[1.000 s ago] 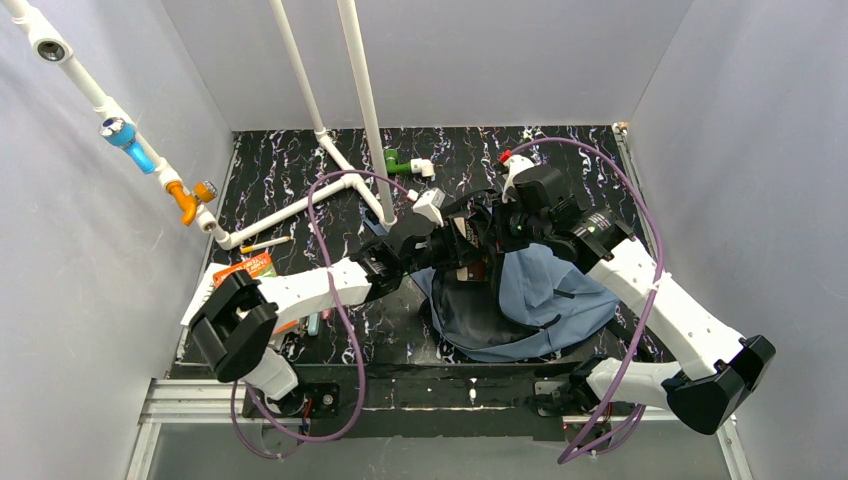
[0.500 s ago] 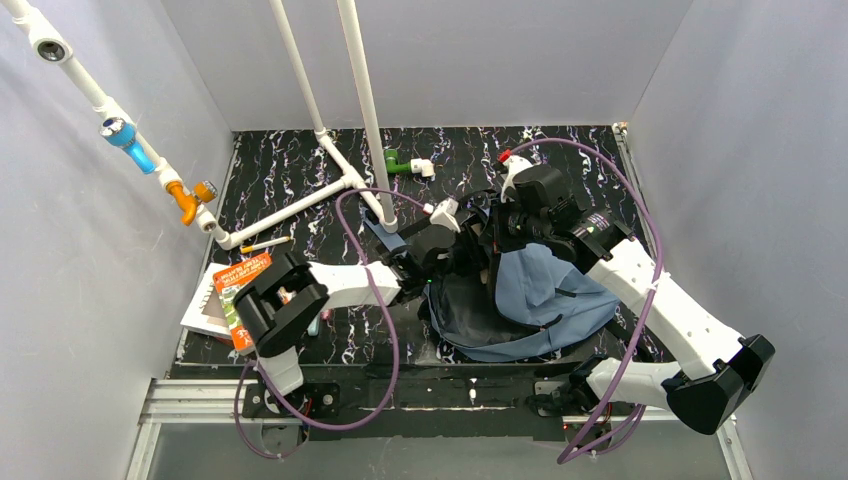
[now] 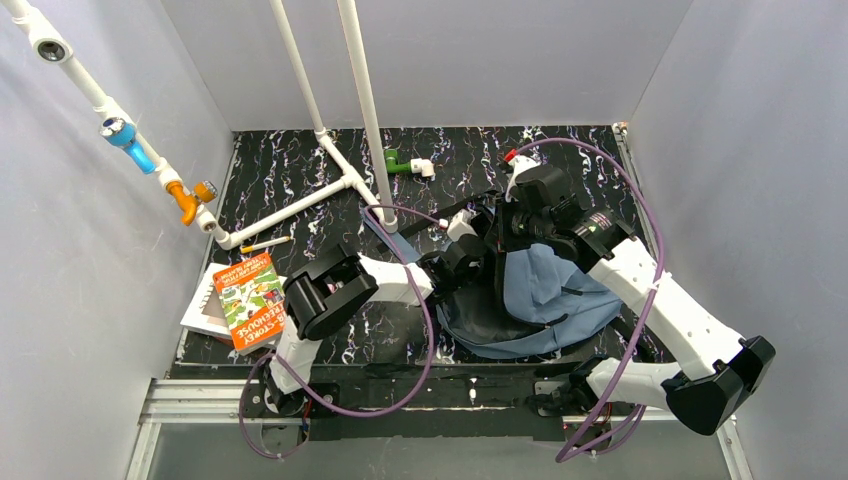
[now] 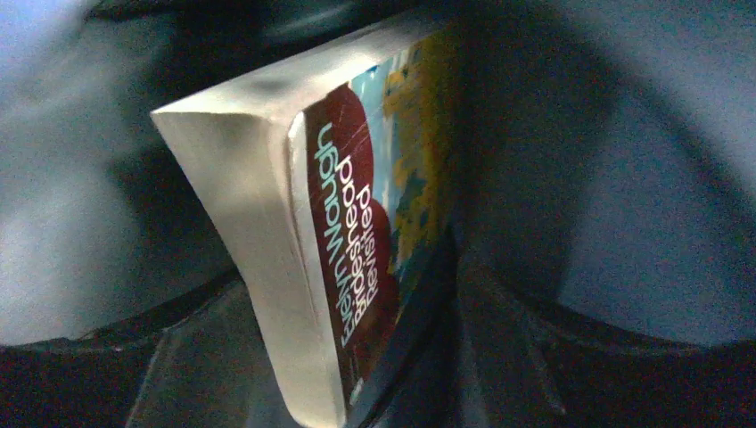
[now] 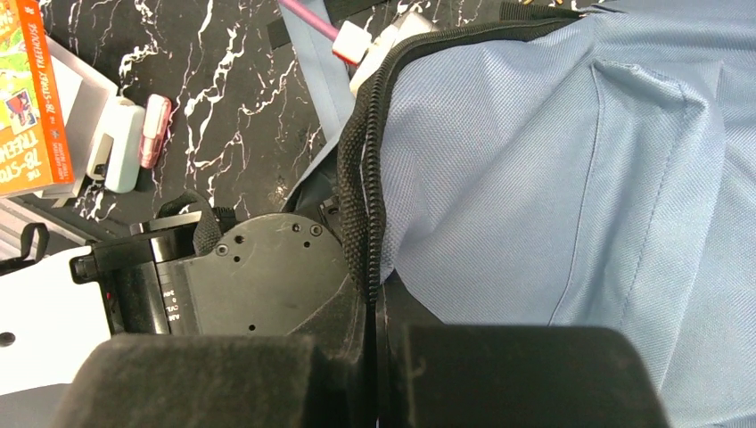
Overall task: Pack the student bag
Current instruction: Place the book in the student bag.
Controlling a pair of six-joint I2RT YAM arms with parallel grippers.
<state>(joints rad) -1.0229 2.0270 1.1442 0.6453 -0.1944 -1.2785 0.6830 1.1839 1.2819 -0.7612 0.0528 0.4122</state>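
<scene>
Student bag [image 3: 550,290] — paperback [image 4: 357,232] inside; orange book [image 3: 250,300] lies left.

Left gripper [image 3: 476,262]: from above, you lose its fingers inside the student bag [image 3: 545,290].
Paperback [image 4: 357,241]: far end blurred, near corner cut by the bottom edge.
Orange book [image 5: 31,98]: cropped at left.
White item [image 5: 116,144] and pink item [image 5: 153,130] on the tabletop [image 5: 232,98]: you cannot identify them.

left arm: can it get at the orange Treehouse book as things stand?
Probably yes, after backing out. The left gripper is down in the student bag by a paperback; the orange book lies face up on the left beside that arm, nothing on top of it.
</scene>
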